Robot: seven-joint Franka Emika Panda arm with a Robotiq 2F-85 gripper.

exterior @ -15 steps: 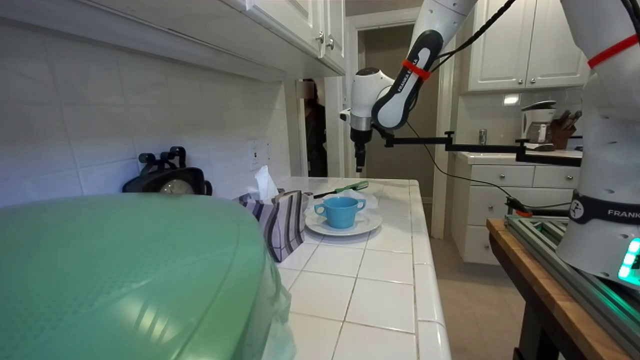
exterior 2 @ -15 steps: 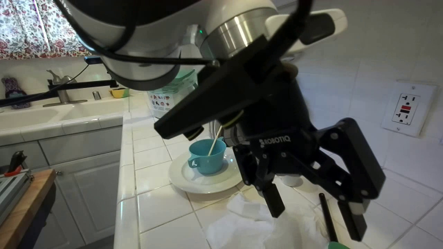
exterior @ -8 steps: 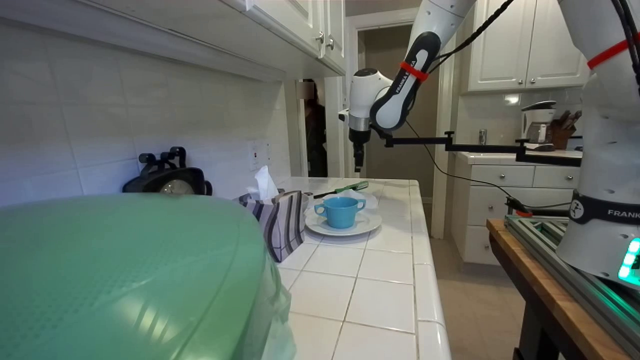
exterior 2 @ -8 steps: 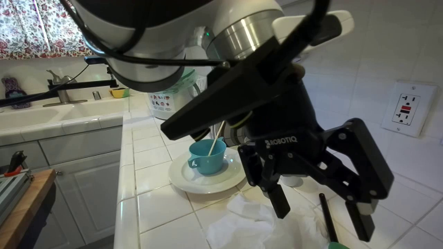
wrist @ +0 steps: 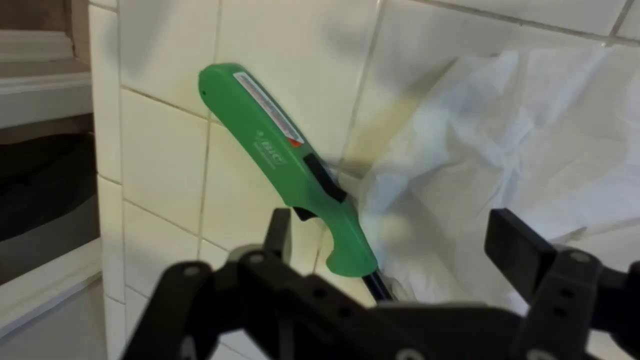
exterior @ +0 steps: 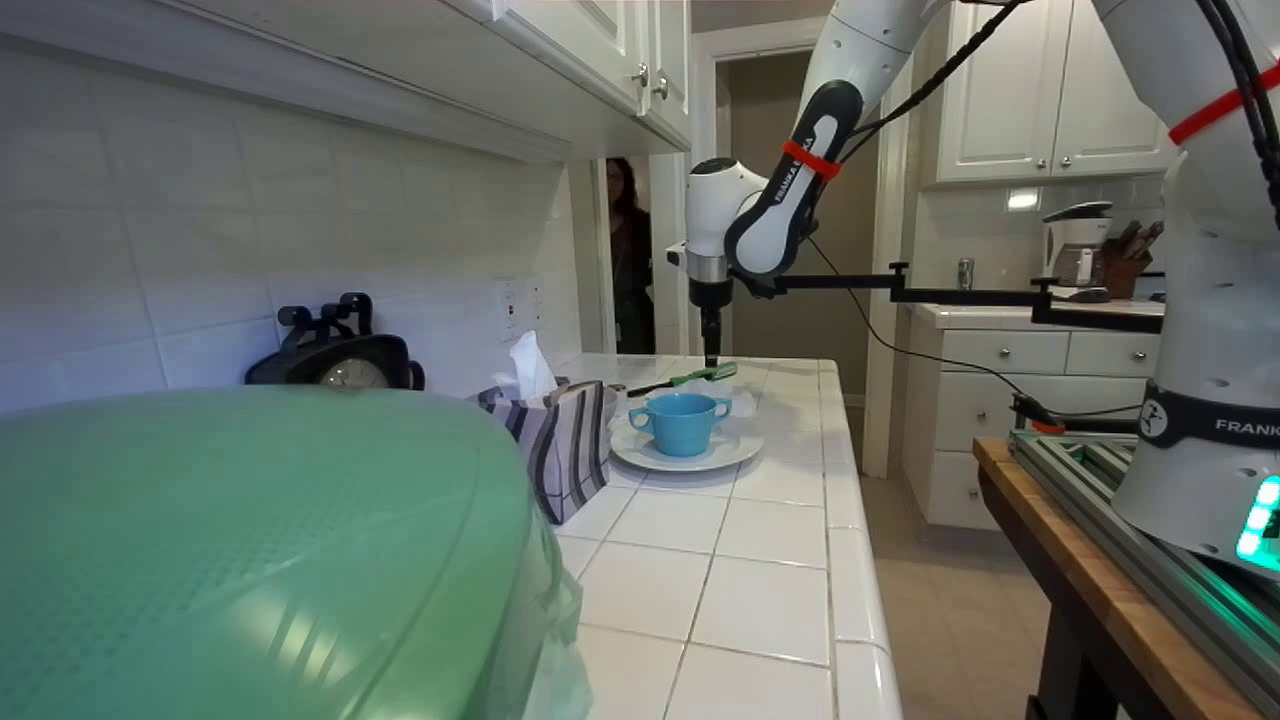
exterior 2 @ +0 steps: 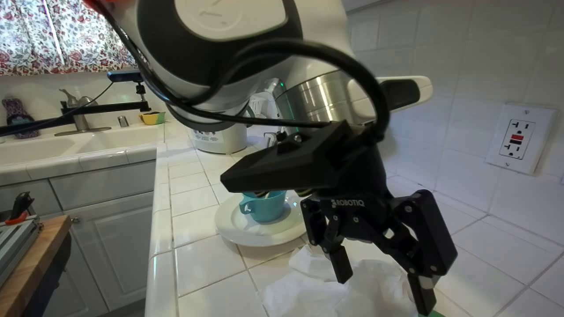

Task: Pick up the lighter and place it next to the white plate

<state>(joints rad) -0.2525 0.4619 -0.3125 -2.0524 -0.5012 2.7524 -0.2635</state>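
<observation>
The lighter (wrist: 270, 145) has a green body and black stem and lies on the white tiles in the wrist view. It also shows in an exterior view (exterior: 705, 374), behind the cup. In an exterior view, only a green bit of it (exterior 2: 434, 314) shows at the bottom edge. My gripper (wrist: 392, 222) is open and empty. It is above the counter, with the lighter's neck between its fingers but nearer the left one in the wrist view. It also shows in both exterior views (exterior: 711, 362) (exterior 2: 384, 286). The white plate (exterior: 740, 452) (exterior 2: 231, 224) holds a light-blue cup (exterior: 682, 425) (exterior 2: 266, 209).
Crumpled white tissue (wrist: 500, 150) (exterior 2: 308, 290) lies beside the lighter. A striped tissue box (exterior: 575, 450) stands by the plate. A large green lid (exterior: 250, 540) fills the near counter. A tiled wall with an outlet (exterior 2: 520, 138) bounds one side.
My gripper first shifts slightly sideways, then comes down toward the counter and lighter. It stays open. The lighter, plate and cup have not moved.
</observation>
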